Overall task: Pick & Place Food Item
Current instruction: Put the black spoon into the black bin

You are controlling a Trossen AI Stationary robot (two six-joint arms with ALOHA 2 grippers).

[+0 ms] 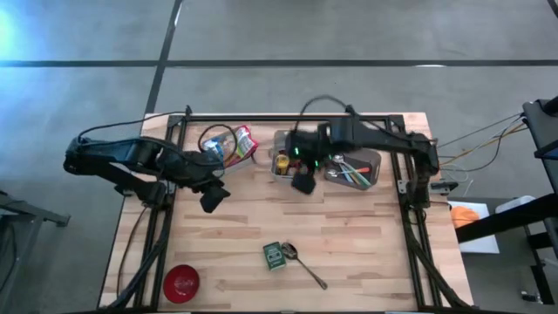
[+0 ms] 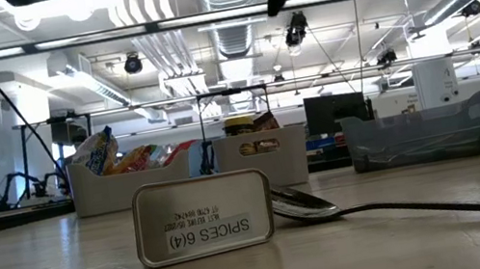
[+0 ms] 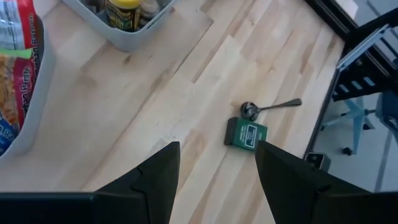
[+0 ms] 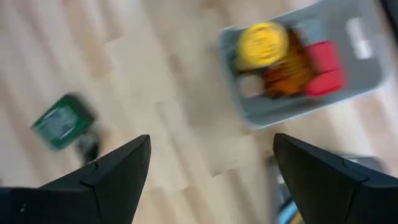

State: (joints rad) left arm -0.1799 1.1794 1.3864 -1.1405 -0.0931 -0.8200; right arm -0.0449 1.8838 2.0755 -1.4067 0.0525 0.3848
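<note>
The wooden table (image 1: 349, 253) spreads out beneath me, pale planks framed by my two dark arms. My right arm reaches in from the far right corner, and my right claw (image 1: 302, 181) hangs in the air just in front of the middle bin (image 1: 281, 161), its fingers (image 4: 106, 174) spread wide with nothing between them. My left arm comes in from the left edge, and my left claw (image 1: 210, 200) hovers above bare wood near the left bin (image 1: 228, 148); its fingers (image 3: 158, 177) stand parted and empty as well. Three grey bins sit in a row along the far side of the table: the left one holds bright snack bags (image 1: 244, 142), the middle one holds a jar with a yellow lid (image 4: 263, 43) among red and brown items, and the right bin (image 1: 353, 167) holds coloured utensils. Well apart from both claws, near the front edge, lies the green spice tin (image 1: 275, 255), which the low view shows standing on its long side with its label upside down. A metal spoon (image 1: 303, 264) lies just beside the tin, its bowl near the tin and its handle pointing toward the front right. A small red bowl (image 1: 181, 282) rests at the front left corner.
</note>
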